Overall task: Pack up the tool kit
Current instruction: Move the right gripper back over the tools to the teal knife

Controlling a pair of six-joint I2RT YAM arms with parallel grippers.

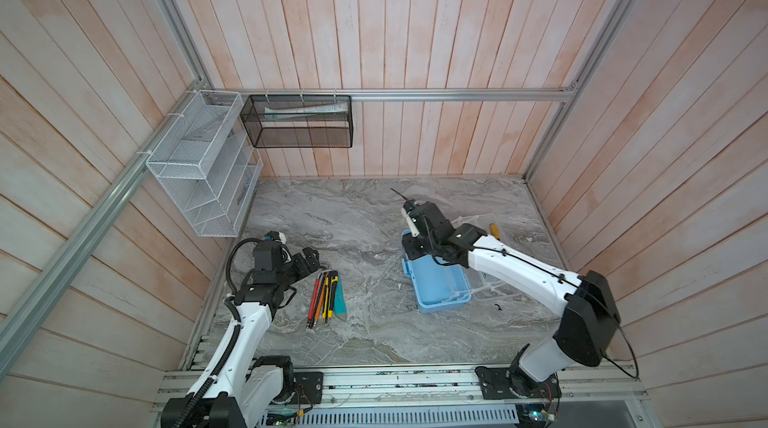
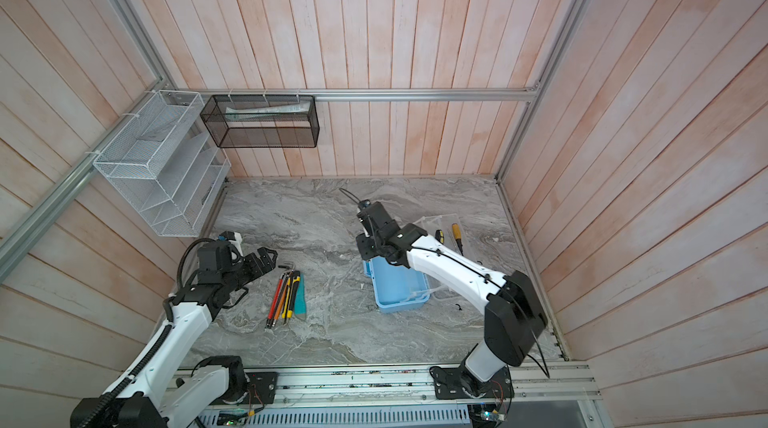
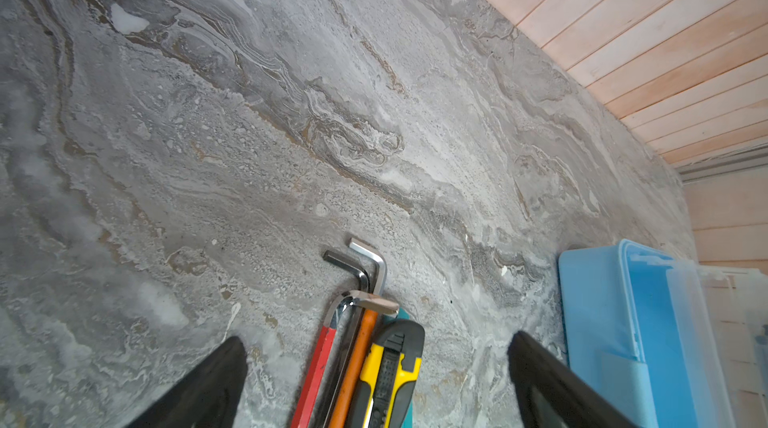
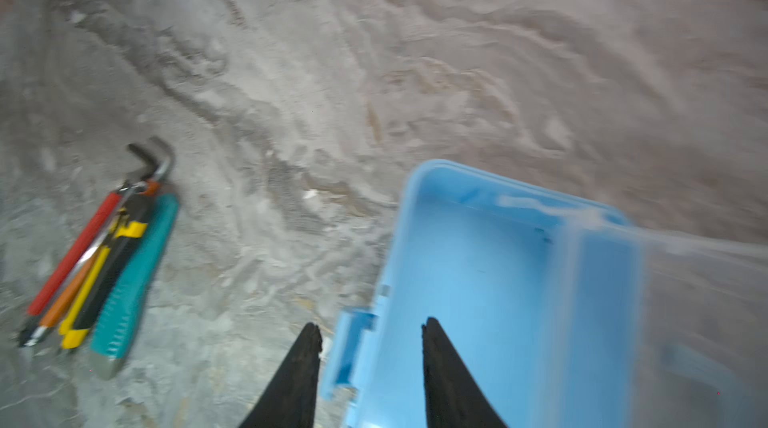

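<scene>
The light blue box [image 1: 440, 286] stands open at the right of the table, its clear lid [image 4: 685, 301] swung out beside it. My right gripper [image 4: 370, 324] is open over the box's left side wall, one finger outside and one inside, and this view is blurred. A bundle lies left of centre: hex keys [image 3: 357, 268], a yellow and black utility knife [image 3: 390, 367] and a teal utility knife [image 1: 340, 297]. My left gripper [image 3: 376, 338] hangs wide open above the bundle's far end, holding nothing. The clear lid to the right of the box holds a yellow-handled screwdriver [image 2: 457, 234].
A white wire rack [image 1: 199, 168] hangs on the left wall and a black mesh basket [image 1: 297, 122] on the back rail. A small black scrap [image 1: 497, 306] lies near the lid. Wooden walls close in the marble table [image 1: 374, 342] on three sides.
</scene>
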